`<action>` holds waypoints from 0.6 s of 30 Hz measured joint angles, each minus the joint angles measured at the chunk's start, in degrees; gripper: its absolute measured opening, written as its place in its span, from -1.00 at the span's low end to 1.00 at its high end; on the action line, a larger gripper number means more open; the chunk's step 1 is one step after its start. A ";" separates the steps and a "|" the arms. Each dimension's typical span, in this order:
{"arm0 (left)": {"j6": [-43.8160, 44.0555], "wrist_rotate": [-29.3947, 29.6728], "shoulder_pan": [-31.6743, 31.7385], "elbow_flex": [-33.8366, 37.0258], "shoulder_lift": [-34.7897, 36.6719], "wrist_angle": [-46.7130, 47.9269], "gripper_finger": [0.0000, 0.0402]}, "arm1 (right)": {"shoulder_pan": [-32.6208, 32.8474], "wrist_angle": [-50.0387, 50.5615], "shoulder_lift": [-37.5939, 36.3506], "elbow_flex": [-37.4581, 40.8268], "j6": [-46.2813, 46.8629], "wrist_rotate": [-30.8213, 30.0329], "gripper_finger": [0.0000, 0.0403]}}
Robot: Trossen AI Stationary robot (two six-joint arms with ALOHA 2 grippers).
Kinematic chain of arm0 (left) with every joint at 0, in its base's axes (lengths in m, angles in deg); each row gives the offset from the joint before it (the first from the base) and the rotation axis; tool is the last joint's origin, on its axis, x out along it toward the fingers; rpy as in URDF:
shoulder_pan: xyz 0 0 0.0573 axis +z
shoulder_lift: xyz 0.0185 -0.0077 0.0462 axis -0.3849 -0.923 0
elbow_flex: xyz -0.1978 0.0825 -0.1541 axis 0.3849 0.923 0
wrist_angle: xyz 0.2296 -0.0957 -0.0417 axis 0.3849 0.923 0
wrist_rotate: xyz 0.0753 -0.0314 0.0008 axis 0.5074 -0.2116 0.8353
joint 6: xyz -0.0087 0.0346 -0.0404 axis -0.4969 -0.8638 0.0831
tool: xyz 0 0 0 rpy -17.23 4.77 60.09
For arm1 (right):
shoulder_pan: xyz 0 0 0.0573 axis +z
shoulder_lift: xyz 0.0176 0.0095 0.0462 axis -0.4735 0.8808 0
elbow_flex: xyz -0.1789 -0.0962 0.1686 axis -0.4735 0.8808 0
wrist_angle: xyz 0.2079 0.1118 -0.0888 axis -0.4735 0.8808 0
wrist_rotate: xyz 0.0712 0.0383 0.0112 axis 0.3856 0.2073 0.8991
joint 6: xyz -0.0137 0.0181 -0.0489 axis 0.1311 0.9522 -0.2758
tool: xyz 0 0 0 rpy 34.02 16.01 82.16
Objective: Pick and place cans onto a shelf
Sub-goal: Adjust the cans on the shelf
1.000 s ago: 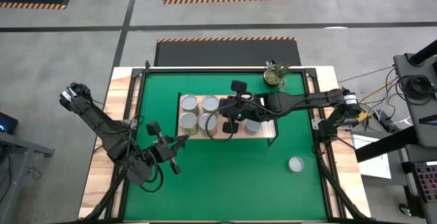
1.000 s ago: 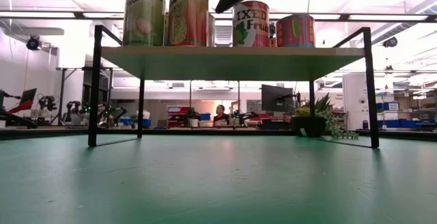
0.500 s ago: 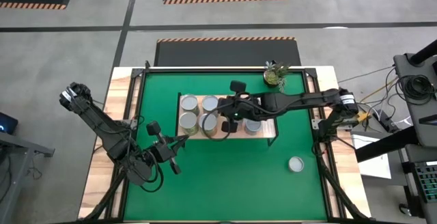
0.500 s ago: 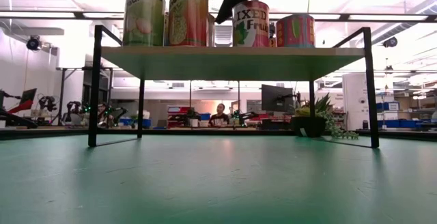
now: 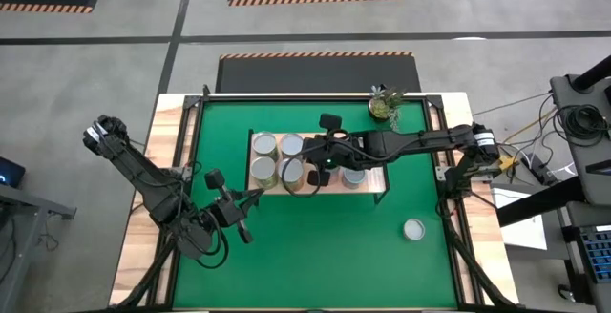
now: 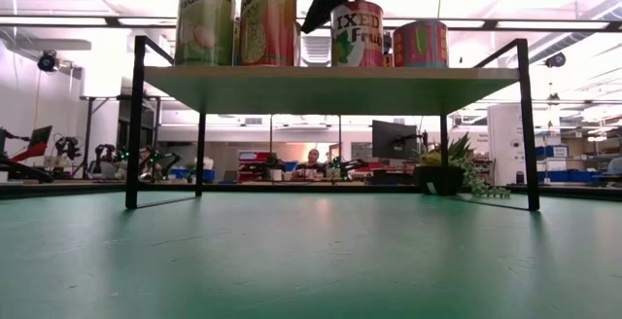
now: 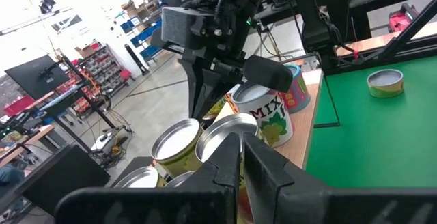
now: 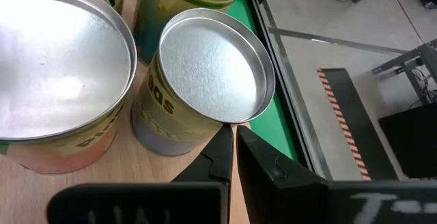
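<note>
Nearest the front of the table, the green mat (image 6: 311, 261) lies bare under the low camera. The left gripper (image 7: 244, 149) waits over the mat's front left, short of the shelf, fingers drawn together on nothing. Front right, one loose can (image 5: 413, 229) stands alone on the mat, well apart from the shelf. It reads as the last one to fetch. Mid-table is the shelf (image 6: 330, 76), its wood top carrying the other cans in a cluster. From the low view four labelled sides show, among them a pears can (image 6: 205, 25), a pineapple can (image 6: 268, 22) and a mixed-fruit can (image 6: 358, 33). From above the arm hides part of the group, so the full count cannot be told. The right gripper (image 8: 233, 136) hangs over the shelf's middle, jaws closed with only a slit between them and nothing held. Its tips are just beside a yellow-sided can (image 8: 212, 67) standing upright on the wood. Change over the last second: this gripper has dipped a little, and every can has stayed put. My reading is that it is travelling empty and must come off the shelf toward the loose can. Its tips pass close to the tops, so a knock is the risk. Farther back, a small potted plant (image 5: 384, 105) sits at the mat's rear. Beyond the table, a person (image 6: 313, 157) sits in the workshop.
</note>
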 joint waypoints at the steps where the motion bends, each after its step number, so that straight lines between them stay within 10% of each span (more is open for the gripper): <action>1: 0.00 0.02 0.00 0.00 0.00 0.00 -1.00 | 0.00 -0.04 0.00 0.00 0.00 0.01 -0.96; 18: 0.00 0.01 -0.09 0.00 0.00 0.66 -1.00 | 1.01 -0.70 -0.28 -0.37 -0.07 -0.36 -0.96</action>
